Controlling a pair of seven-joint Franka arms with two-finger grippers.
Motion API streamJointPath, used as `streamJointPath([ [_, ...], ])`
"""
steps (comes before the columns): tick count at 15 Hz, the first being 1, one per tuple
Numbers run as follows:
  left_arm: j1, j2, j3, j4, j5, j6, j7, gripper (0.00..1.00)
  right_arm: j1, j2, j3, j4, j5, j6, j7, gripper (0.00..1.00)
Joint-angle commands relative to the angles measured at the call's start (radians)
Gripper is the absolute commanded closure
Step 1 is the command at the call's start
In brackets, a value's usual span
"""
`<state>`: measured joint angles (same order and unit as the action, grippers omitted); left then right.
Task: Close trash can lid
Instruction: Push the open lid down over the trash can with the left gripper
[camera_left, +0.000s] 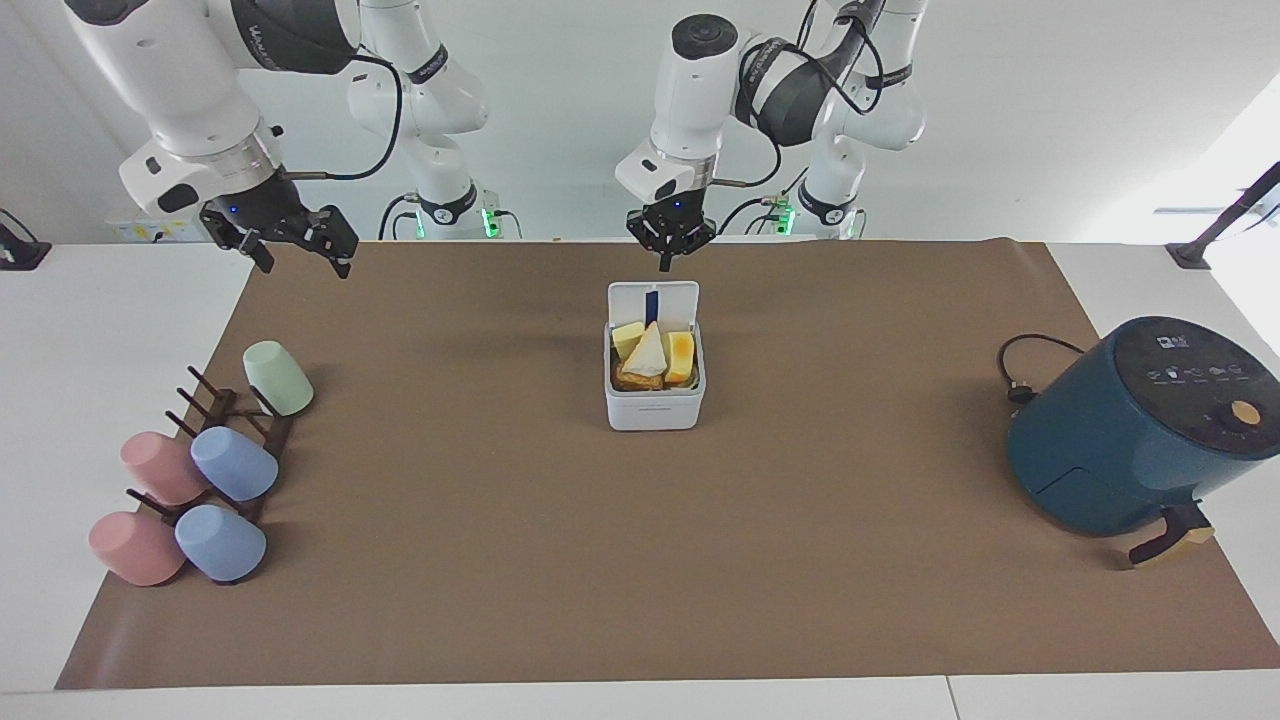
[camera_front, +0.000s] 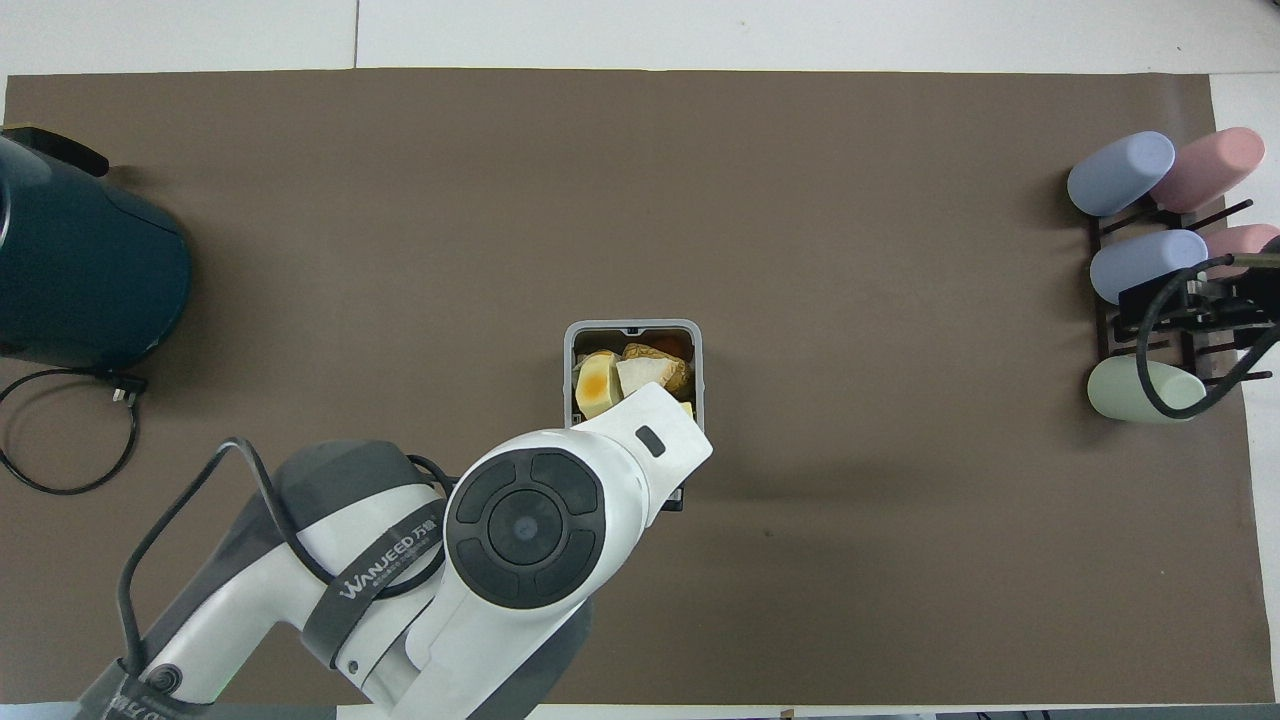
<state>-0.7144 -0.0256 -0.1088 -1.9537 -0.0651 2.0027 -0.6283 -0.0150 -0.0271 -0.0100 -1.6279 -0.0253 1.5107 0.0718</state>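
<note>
The white trash can stands mid-table with pieces of food in it. Its lid stands upright and open at the can's edge nearer the robots, blue strip showing. My left gripper hangs just above the lid's top edge, fingers together, holding nothing. In the overhead view the left arm covers the lid and the can's nearer part; the can's rim shows. My right gripper is open and empty, waiting in the air at the right arm's end of the table.
A dark-teal air fryer with its cord sits at the left arm's end. A rack of pastel cups lies at the right arm's end, under the right gripper in the overhead view.
</note>
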Motion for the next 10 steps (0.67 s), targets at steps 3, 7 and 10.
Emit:
streamJointPath([
  [3,0.041,0.030,0.020,0.035,-0.018,0.070,-0.010,1.00,-0.005,-0.004,-0.001,0.003,0.005,-0.011,-0.009,0.00],
  [7,0.059,0.058,0.021,0.038,-0.030,0.134,-0.014,1.00,-0.005,-0.004,-0.001,0.003,0.005,-0.011,-0.009,0.00],
  [10,0.079,0.104,0.023,0.048,-0.030,0.188,-0.019,1.00,-0.005,-0.004,0.001,0.003,0.005,-0.011,-0.009,0.00],
])
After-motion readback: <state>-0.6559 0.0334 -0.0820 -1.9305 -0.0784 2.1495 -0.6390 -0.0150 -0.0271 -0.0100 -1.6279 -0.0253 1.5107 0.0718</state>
